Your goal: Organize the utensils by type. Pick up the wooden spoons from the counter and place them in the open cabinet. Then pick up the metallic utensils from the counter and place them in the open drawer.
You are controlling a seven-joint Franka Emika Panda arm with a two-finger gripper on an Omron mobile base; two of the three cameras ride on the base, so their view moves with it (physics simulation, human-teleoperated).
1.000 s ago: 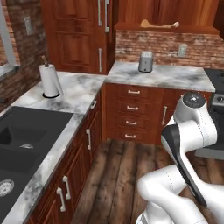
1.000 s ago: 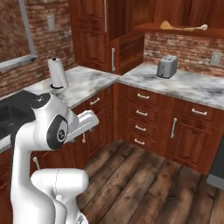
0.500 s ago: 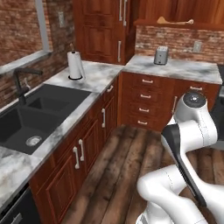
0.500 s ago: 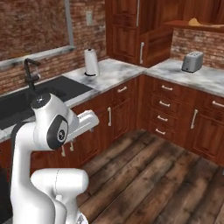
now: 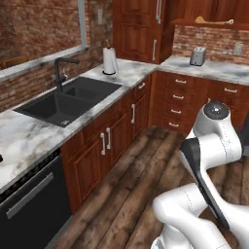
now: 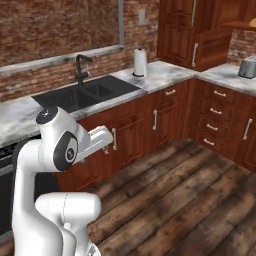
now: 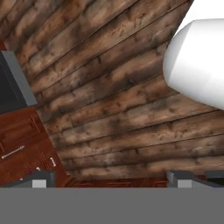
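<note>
- Wooden spoon [image 5: 214, 21] lies on the open cabinet shelf [image 5: 206, 23] in the left base view.
- Gripper [image 7: 111, 178] spread wide, empty, over plank floor [image 7: 109, 100] in the hand view.
- Right base view adds the black sink [image 6: 85, 95] in the marble counter [image 6: 165, 72].

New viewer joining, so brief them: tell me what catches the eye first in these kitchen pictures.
The white robot arm looms folded in the foreground over the dark plank floor. Behind it, a black double sink sits in the white marble counter, a paper towel roll at the corner, against brick walls.
</note>
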